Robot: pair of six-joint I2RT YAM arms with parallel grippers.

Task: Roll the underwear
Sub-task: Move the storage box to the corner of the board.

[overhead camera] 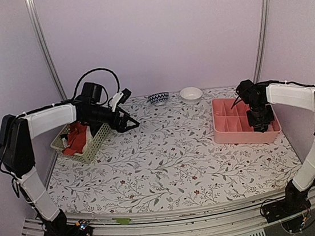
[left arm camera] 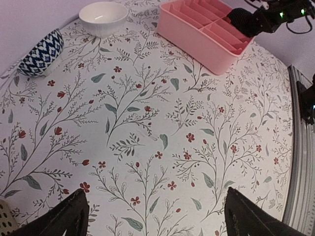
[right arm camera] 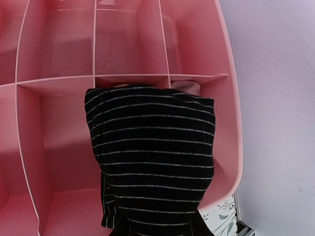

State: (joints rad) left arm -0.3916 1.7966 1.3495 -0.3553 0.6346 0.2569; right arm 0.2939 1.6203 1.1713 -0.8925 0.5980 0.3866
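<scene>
One black underwear point(right arm camera: 152, 157), apparently rolled, is pinched in your right jaws over the tray point(right arm camera: 227, 123); the red-orange underwear point(overhead camera: 78, 139) lies unrolled in the basket point(overhead camera: 96, 147), left jaws spread.

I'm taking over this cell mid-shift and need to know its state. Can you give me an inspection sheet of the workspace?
Surface: floral-print tablecloth, flat.
Job's things: black thin-striped cloth garment hanging from the right tool over the pink plastic divided tray; red-orange and cream cloth garment in the pale green perforated basket.
Clutter: blue-and-white patterned bowl, white bowl at the far edge.
Tools: left tool open, empty, above the tablecloth; right tool shut on the black garment.
Cables: black cable loop above the left wrist.
Surroundings: lilac walls, metal poles.
</scene>
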